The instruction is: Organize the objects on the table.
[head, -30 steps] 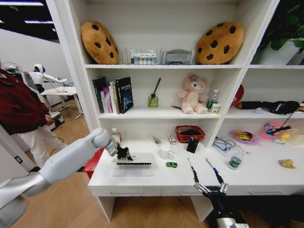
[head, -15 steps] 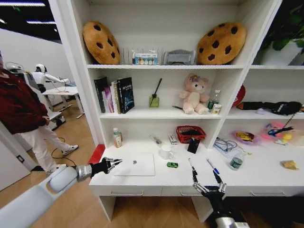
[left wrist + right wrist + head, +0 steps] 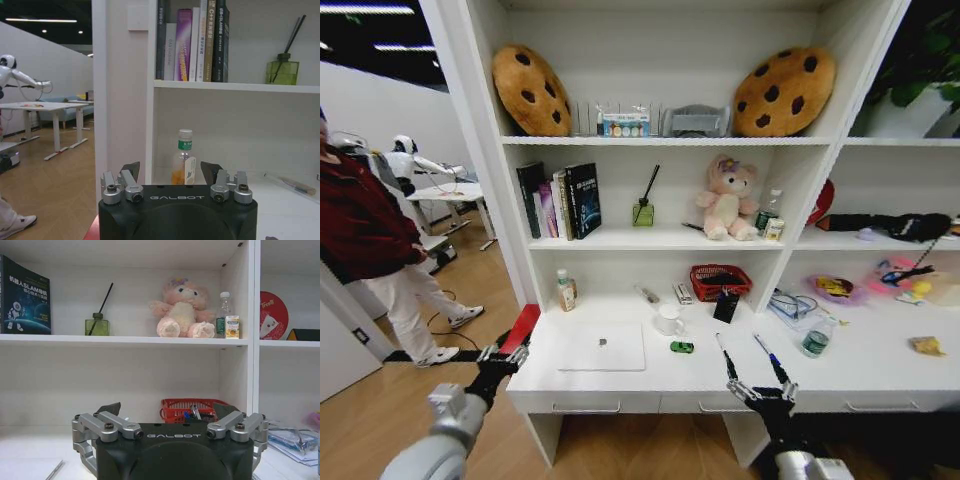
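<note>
White desk (image 3: 880, 372) under white shelves (image 3: 660, 240), closed silver laptop (image 3: 602, 347), wood floor (image 3: 380, 410), both grippers' jaws spread.

"GALBOT" stands in pale letters on the black body of the left gripper (image 3: 170, 172), and the same word on the black body of the right gripper (image 3: 167, 412). A dark blue book (image 3: 25, 300) on the shelf carries a white title on its cover: Chinese characters followed by "SLAM", with a smaller line beneath that is too small to read. A round red sign (image 3: 274, 315) in the next shelf bay shows white script near its top that looks like "Trolli", though it cannot be read for certain. Labels on the small bottle (image 3: 183, 159) and on the spines of the standing books (image 3: 192, 40) are too small to read
</note>
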### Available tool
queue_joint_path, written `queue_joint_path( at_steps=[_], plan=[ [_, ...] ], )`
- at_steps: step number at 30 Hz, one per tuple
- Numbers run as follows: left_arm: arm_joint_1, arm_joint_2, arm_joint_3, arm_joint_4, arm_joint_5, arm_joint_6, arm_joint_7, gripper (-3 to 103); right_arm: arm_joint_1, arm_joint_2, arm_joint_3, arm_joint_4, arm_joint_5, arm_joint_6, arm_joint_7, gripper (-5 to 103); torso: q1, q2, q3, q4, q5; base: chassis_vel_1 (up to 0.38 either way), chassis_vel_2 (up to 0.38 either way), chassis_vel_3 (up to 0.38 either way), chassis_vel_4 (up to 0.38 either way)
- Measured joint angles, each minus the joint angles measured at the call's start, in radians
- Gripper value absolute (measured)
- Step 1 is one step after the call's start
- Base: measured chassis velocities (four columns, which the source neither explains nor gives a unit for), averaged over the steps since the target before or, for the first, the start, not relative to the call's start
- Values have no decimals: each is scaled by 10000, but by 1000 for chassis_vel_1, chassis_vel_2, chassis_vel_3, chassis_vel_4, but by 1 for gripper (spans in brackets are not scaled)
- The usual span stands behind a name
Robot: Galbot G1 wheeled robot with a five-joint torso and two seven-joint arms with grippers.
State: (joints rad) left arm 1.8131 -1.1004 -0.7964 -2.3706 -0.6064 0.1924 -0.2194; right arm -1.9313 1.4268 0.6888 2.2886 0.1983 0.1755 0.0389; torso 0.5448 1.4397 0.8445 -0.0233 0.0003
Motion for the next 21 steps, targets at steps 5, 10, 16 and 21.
queue_joint_path(
  at_steps=[5, 10, 16, 21],
  plan=[
    [791, -1500, 45, -504, 630, -5, -83, 91, -91, 94, -29, 26, -124, 48, -2, 100, 0, 1, 0, -1, -1, 0, 0, 0, 0],
    [1152, -2312, 621, -404, 1685, -285, 378, 100, -87, 86, -9, -29, -184, 120, -8, 100, 0, 1, 1, 3, -3, 0, 0, 0, 0],
    [1179, -2433, 791, -346, 1992, -409, 547, 100, -52, 80, 16, -233, -333, 130, 320, 100, 1, 0, 1, -1, -3, 0, 0, 0, 0],
    [1146, -2401, 809, -324, 1994, -423, 570, 100, 687, -479, 184, -1057, 52, -384, 302, 100, 0, 1, 2, -1, -3, 0, 0, 0, 0]
  ],
)
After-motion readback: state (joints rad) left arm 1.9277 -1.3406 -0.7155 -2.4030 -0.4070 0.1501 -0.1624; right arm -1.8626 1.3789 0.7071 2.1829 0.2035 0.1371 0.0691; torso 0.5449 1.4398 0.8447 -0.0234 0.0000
